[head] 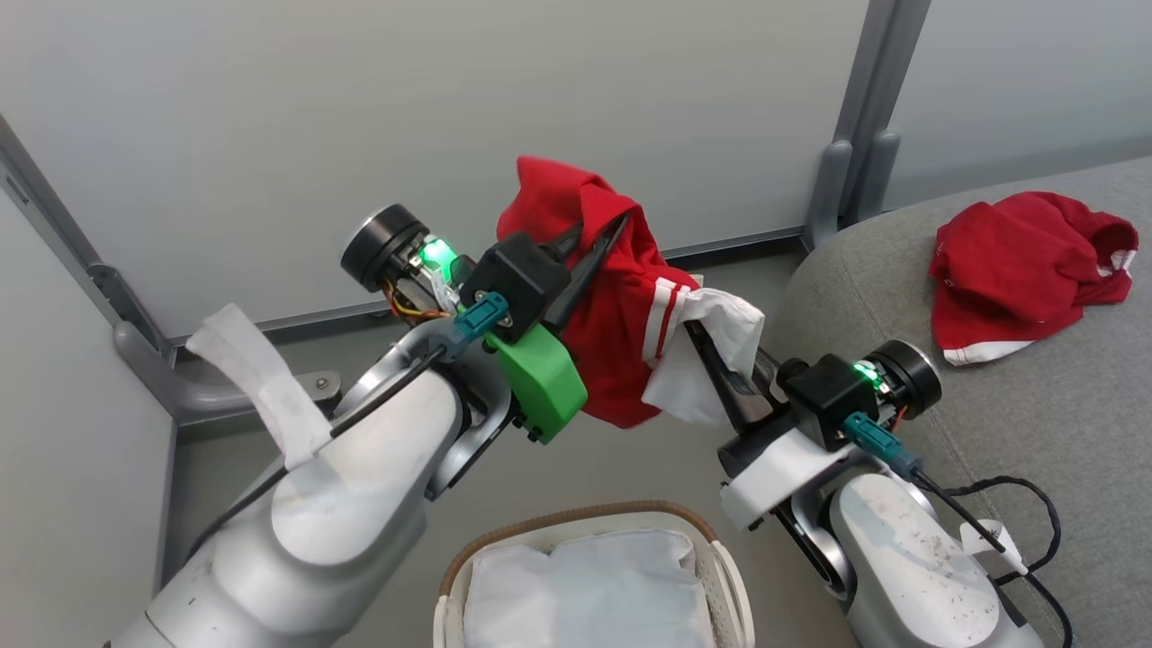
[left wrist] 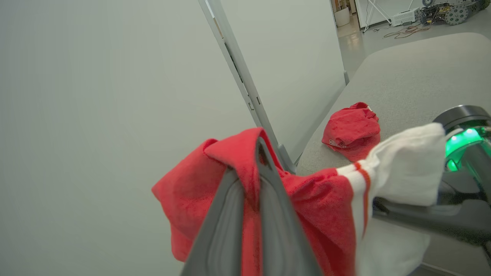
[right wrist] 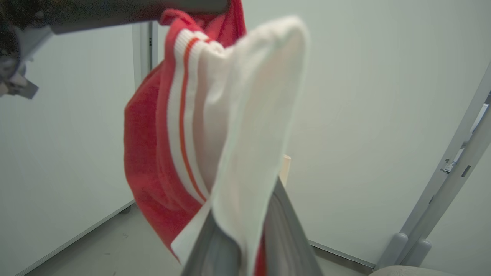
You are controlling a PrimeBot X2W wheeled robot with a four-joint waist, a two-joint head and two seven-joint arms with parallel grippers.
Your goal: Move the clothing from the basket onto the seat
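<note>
**Both grippers grip one red garment in the air above the basket**

The left gripper (head: 605, 227) has its two dark fingers drawn together almost to a point. A fold of the held garment (head: 621, 333) is pinched between them. In the left wrist view red fabric bunches over and around the fingertips and sags below them.

Just to the right of that grip, the garment's white sleeve part, edged with red and white stripes, reaches across to the right gripper (head: 700, 337). Its fingers are also closed together and the white cloth is draped over them. The cloth covers much of the near finger in the right wrist view. The garment hangs between the two grippers, clear of everything else.

Below the grippers and closer to the robot's body stands the basket (head: 576, 515). Its brown woven rim and white lining (head: 585, 585) face up. The held garment is above it and apart from it.

To the right of the right gripper, and running on past it, is the grey seat (head: 1035, 423). A second garment (head: 1026, 274) lies crumpled on the cushion, well apart from both grippers, with a strip of white trim along its lower edge.

Beyond the fingertips stand pale wall panels (head: 540, 90) joined by a grey metal post (head: 864, 117), with grey floor at their foot.
</note>
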